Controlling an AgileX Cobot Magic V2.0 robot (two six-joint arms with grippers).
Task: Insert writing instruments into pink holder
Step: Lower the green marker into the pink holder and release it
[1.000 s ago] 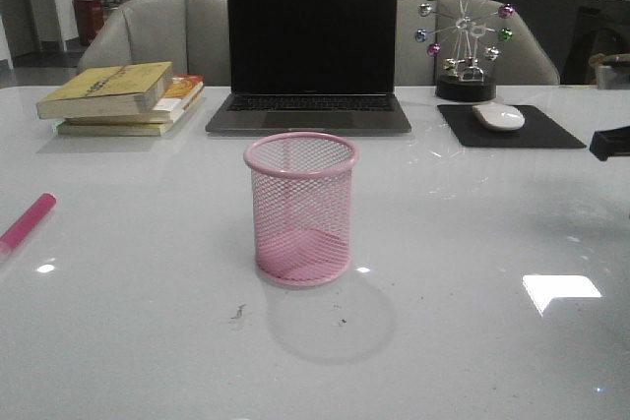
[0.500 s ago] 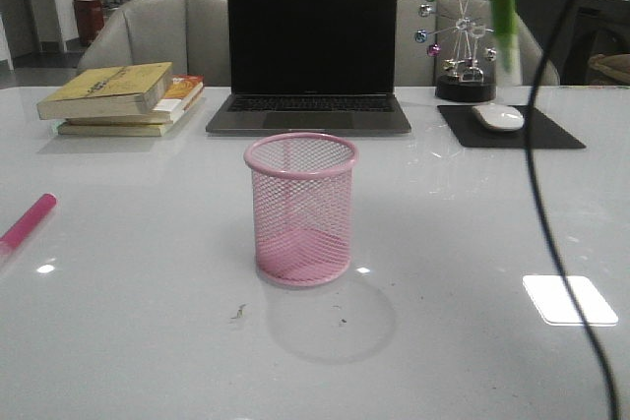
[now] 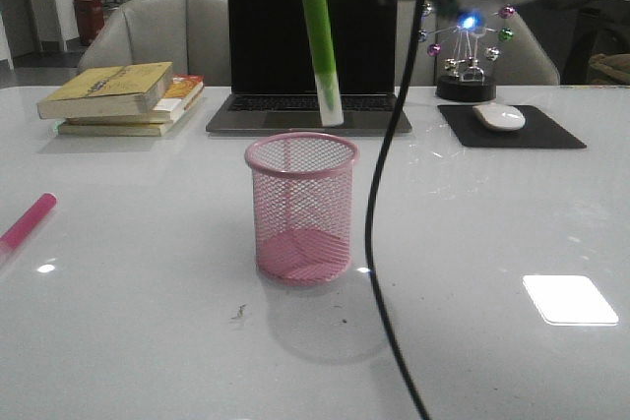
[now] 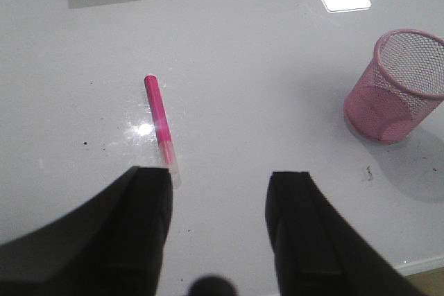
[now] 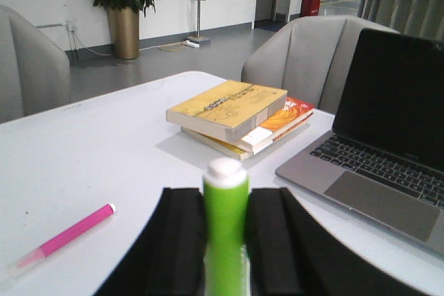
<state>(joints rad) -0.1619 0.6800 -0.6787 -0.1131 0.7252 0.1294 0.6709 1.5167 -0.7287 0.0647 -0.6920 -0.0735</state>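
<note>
Bare tabletop around pink holder

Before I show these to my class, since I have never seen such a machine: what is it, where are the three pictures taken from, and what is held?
It is a two-armed robot at a white table. One camera looks forward over the table; the other two sit on the wrists. The right pincer grips a lime green marker, hanging above the pink holder. The left pincer is open and empty above the table, near the magenta marker lying flat. Behind stand a laptop, stacked books and a mouse.
</note>
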